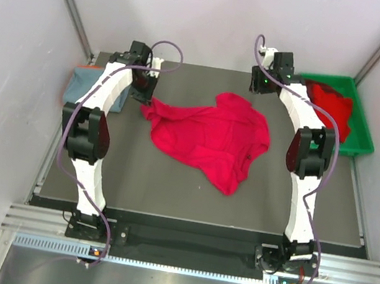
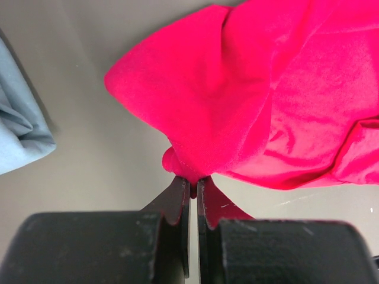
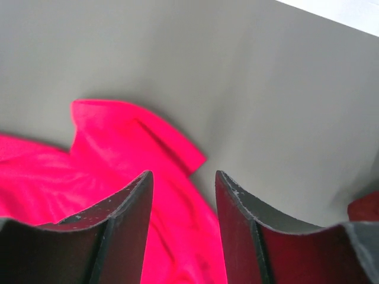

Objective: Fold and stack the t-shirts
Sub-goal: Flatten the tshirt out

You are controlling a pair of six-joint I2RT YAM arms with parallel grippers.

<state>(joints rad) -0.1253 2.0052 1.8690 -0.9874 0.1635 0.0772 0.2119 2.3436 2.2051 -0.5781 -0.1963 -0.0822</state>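
Jaws of the left gripper [image 2: 193, 179] are clamped on a corner of the red t-shirt [image 1: 209, 134], which lies crumpled on the dark counter [image 1: 167, 189] between the arms. The right gripper [image 3: 180, 174] hangs over the shirt's far edge, jaws apart. A grey-blue t-shirt [image 1: 81, 86] lies at the counter's left edge. More red t-shirts [image 1: 331, 104] fill the green bin [image 1: 362, 138] at the right.

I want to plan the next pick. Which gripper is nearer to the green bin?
Right. The right gripper hovers just left of the green bin; the left gripper is far across the table, pinching the red shirt.
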